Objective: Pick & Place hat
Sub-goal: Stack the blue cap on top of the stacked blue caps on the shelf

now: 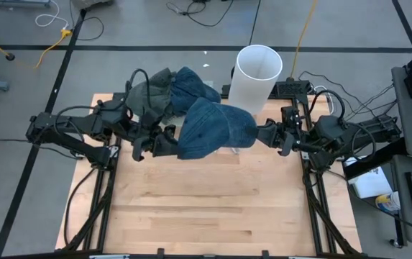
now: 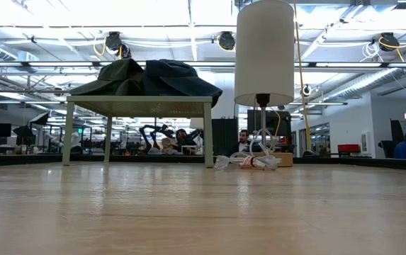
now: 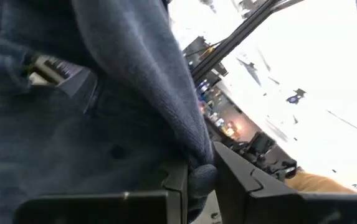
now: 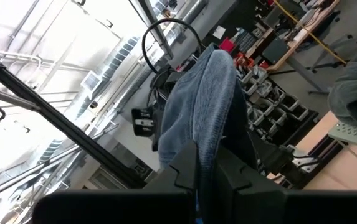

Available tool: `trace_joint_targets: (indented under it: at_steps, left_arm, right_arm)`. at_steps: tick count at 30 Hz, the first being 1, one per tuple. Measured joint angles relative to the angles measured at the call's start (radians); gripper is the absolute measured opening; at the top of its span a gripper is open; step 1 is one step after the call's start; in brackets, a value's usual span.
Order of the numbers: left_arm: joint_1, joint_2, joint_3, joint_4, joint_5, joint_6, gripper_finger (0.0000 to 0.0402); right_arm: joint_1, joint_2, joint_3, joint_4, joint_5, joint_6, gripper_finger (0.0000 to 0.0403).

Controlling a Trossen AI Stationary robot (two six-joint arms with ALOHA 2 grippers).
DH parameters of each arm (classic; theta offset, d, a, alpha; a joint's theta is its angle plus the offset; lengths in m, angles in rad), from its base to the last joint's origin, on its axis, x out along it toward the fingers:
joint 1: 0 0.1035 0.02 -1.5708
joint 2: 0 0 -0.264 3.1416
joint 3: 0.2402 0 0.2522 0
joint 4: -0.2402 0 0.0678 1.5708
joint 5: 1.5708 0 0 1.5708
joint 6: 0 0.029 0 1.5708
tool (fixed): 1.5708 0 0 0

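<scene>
The blue denim hat (image 1: pixel 213 129) is off the desk (image 1: pixel 206 208), stretched between the two arms near the white cylinder (image 1: pixel 256 78). The left gripper (image 3: pixel 194 186) pinches a fold of its fabric between nearly closed fingers; the right gripper (image 4: pixel 206 165) is clamped tight on the opposite edge. The pick looks done. Placing remains, presumably on the small stand with the other hats. More hats (image 1: pixel 166 90) sit piled on a small stand behind.

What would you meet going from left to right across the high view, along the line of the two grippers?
Left gripper → blue denim hat held up between both arms → right gripper.
</scene>
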Motion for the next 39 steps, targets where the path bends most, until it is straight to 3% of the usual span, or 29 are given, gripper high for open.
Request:
trace_joint_targets:
  at_steps: [6, 12, 18, 23, 31, 39]
  left_arm:
    - [0.022, -0.005, 0.0, 0.03, 0.0, -0.046, 0.005]
    - [0.085, -0.038, 0.0, 0.033, 0.01, -0.138, 0.005]
    - [0.189, -0.058, 0.0, 0.023, 0.086, -0.257, 0.005]
    - [0.283, -0.049, 0.029, -0.033, 0.164, -0.265, 0.005]
    - [0.478, 0.003, 0.23, -0.369, 0.263, -0.004, 0.005]
    - [0.666, 0.137, 0.401, -0.389, 0.41, 0.104, 0.005]
  right_arm:
    - [0.007, -0.003, 0.0, -0.022, 0.001, -0.066, 0.0038]
    - [0.028, -0.028, 0.0, -0.168, -0.006, -0.125, 0.0123]
    - [0.066, -0.048, 0.0, -0.359, -0.234, -0.261, 0.0189]
    - [0.121, -0.047, 0.0, -0.401, -0.416, -0.271, 0.02]
    - [0.16, -0.047, 0.0, -0.353, -0.418, -0.288, 0.0195]
    - [0.16, -0.047, 0.0, -0.351, -0.418, -0.296, 0.0193]
